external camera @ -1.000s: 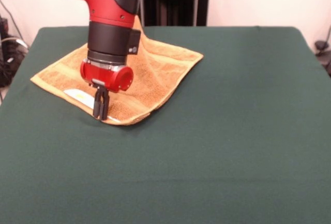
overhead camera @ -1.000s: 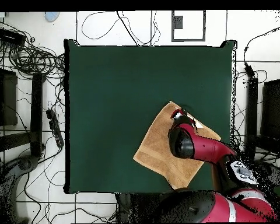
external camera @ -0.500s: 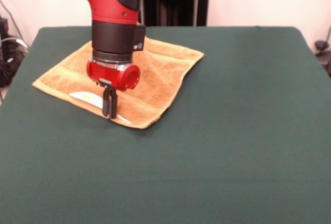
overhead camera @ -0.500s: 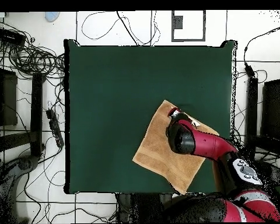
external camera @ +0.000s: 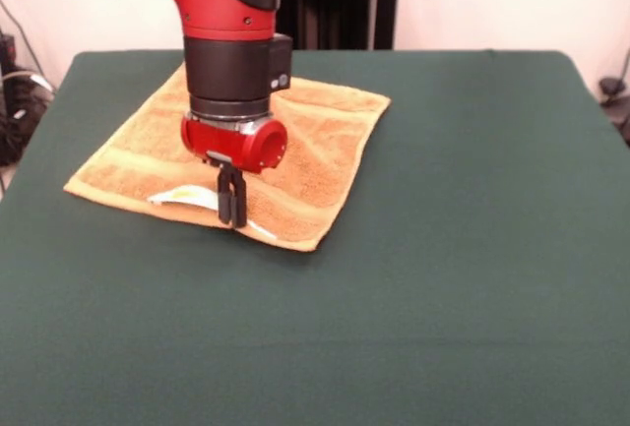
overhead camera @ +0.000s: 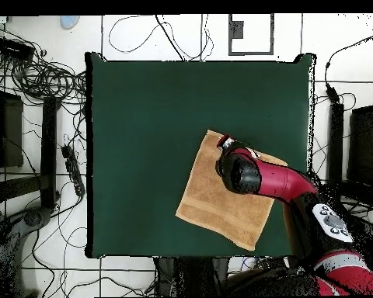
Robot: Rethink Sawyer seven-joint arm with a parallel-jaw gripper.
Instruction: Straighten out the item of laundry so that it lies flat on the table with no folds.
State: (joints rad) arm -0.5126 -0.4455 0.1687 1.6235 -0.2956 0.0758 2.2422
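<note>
The arm (external camera: 212,13) hides the towel's (external camera: 305,146) far corner, and its label (external camera: 182,195) print is unreadable.

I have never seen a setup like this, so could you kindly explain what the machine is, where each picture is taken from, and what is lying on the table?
The machine is a Sawyer robot, a single red and black arm ending in a small black gripper. One picture is taken from across the table and faces the robot, so the arm comes down from the top. The other looks straight down from above, with the robot's base at the bottom. The gripper shows there too, near the towel's upper edge.

On the dark green table lies one orange-tan towel with a white label. It is spread almost flat. The gripper's fingers are pressed together at the towel's edge nearest the front camera, beside the label, apparently pinching the cloth there.
</note>
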